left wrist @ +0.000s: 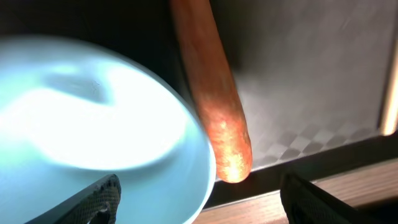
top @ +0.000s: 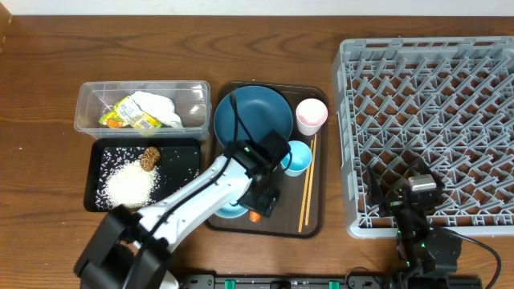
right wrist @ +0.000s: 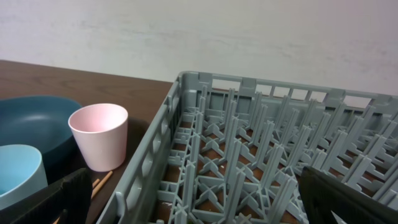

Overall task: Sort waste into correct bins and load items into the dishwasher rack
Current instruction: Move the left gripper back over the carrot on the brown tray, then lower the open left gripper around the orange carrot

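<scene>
Left hand [left wrist: 200, 200] is found with fingers apart, hovering just above the small orange carrot [left wrist: 214, 99]; no contact is seen. The carrot is lying on the brown serving tray [top: 289, 202], just beside the light-blue bowl [left wrist: 93, 118] (at the tray's near edge). Right hand [right wrist: 205, 202] is held wide apart over the grey rack [top: 434, 80].

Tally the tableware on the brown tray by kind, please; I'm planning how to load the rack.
Plates: 1, the dark-blue plate
Bowls: 1, the light-blue bowl
Cups: 2, the pink cup and the light-blue cup
Chopstick pairs: 1, the wooden chopsticks
Total: 5
</scene>
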